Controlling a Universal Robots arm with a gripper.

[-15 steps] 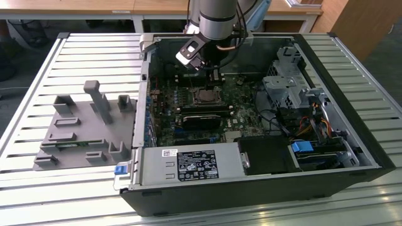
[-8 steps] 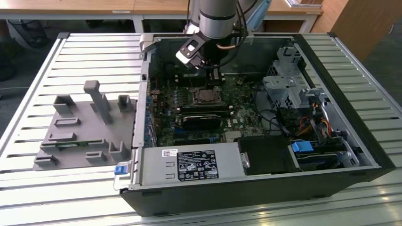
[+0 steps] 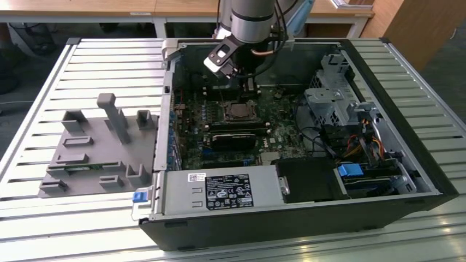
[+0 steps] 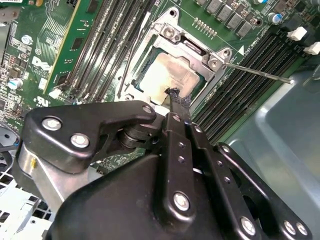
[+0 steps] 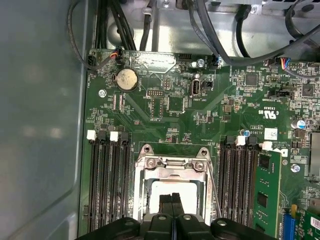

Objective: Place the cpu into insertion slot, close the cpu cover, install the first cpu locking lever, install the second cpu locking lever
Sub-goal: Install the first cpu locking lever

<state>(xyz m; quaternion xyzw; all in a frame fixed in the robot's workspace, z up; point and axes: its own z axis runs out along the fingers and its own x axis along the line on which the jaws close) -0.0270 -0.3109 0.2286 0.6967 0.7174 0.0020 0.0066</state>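
So the arm is reaching down into the open computer case (image 3: 291,224), which is lying on its side across the middle of the slatted bench (image 3: 109,60). A grey plastic holder (image 3: 95,153) is sitting nearer the bench edge on the exterior view's left. The cpu (image 4: 170,75) is already sitting flat in the insertion slot (image 5: 145,197), about mid-board between the two banks of long black memory slots (image 5: 107,185). The cpu cover (image 4: 195,47) looks like it's lying down around the chip, whose pale face is showing through the cut-out. The gripper (image 4: 176,96) is hovering right at the socket with its fingers (image 5: 165,202) pressed together, pinching nothing. My guess is they're working as a blunt poker rather than a clamp, since the tip is sitting right at the edge of the cover's cut-out. A thin wire locking lever (image 4: 260,73) is sticking out loose to one side of the socket, not hooked down. So the latching isn't looking done, far as I can tell.
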